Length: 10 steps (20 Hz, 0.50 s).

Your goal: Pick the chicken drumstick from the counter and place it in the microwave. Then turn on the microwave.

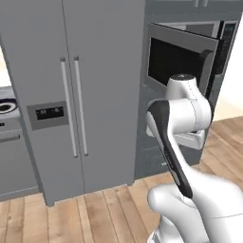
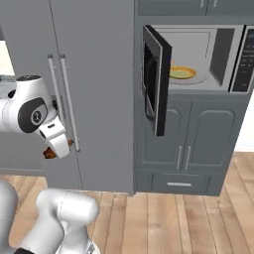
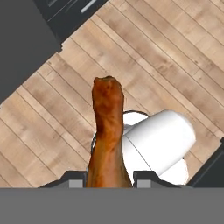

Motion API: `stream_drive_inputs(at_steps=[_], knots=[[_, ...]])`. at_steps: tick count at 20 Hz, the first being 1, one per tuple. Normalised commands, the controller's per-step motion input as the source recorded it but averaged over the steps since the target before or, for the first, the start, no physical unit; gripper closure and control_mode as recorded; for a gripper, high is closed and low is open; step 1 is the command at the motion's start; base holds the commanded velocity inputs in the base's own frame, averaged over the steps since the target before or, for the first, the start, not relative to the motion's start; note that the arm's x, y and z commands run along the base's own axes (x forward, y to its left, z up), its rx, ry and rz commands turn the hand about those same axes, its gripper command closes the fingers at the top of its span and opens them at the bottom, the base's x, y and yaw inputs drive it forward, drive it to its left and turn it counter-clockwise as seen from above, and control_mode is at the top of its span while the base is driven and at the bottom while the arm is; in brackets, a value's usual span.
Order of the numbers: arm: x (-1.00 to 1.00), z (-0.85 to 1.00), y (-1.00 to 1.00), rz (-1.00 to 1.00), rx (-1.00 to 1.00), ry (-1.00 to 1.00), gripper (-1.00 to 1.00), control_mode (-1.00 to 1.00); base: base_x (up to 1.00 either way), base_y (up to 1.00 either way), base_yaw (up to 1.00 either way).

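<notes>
No brand name or label can be read anywhere. The microwave's [image 2: 198, 59] black keypad [image 2: 244, 59] at its right side and the dark panel [image 1: 47, 113] on the left door of the fridge [image 1: 71, 95] carry only marks too small and blurred to make out.

The white arm is folded up close in front of the fridge. In the left base view its upper link rises from the lower right, bends at a dark joint and ends in a rounded white wrist before the microwave's door [image 1: 180, 59]. In the right base view the wrist sits at the left edge and the hand [image 2: 51, 152] points down and slightly to the right, just in front of the fridge's lower left door.

The hand is clenched on the chicken drumstick [image 3: 107, 131]. In the hand view the brown-reddish meat stands up between the two dark finger tips, its knobbly end pointing away from the camera, over the wooden floor [image 3: 166, 65] and the robot's own white body. In the right base view a small brown lump shows at the tip of the hand, low beside the fridge handles [image 2: 64, 99].

The microwave's door stands swung open to the left, edge on in the right base view, and a yellow plate [image 2: 182, 73] lies inside the lit cavity. The drumstick is well apart from the microwave, lower and to the left of it.
</notes>
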Motion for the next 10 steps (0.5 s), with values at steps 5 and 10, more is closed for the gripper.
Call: stream_drive_inputs(at_steps=[5,10], knots=[[0.0,0.0,0.0,0.0,0.0,0.0,1.0,1.0,0.0,-0.94,0.12],[0.0,0.0,0.0,0.0,0.0,0.0,1.0,1.0,0.0,-0.9,0.12]])
